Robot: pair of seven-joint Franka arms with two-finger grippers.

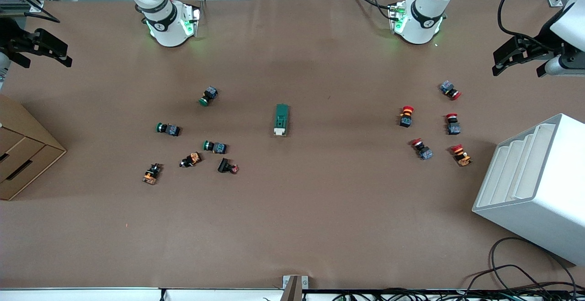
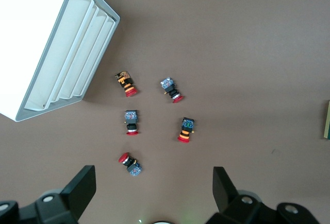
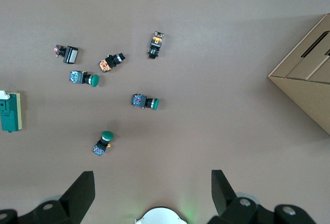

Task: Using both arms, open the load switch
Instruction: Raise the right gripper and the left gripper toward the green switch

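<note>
The load switch (image 1: 281, 119) lies flat on the brown table mid-way between the two arms, a dark-green block with its white toggle end toward the front camera. It shows at the edge of the left wrist view (image 2: 327, 121) and of the right wrist view (image 3: 10, 112). My left gripper (image 1: 518, 69) hangs open in the air over the left arm's end of the table, above the red-capped buttons (image 2: 131, 164). My right gripper (image 1: 45, 62) hangs open over the right arm's end. Both (image 2: 153, 183) (image 3: 153, 185) hold nothing and are well apart from the switch.
Several red-capped push-buttons (image 1: 406, 116) lie toward the left arm's end, with a white slotted rack (image 1: 530, 187) beside them. Green-capped and orange push-buttons (image 1: 209, 95) lie toward the right arm's end, near a cardboard box (image 1: 23, 155). Cables (image 1: 516, 273) trail along the front edge.
</note>
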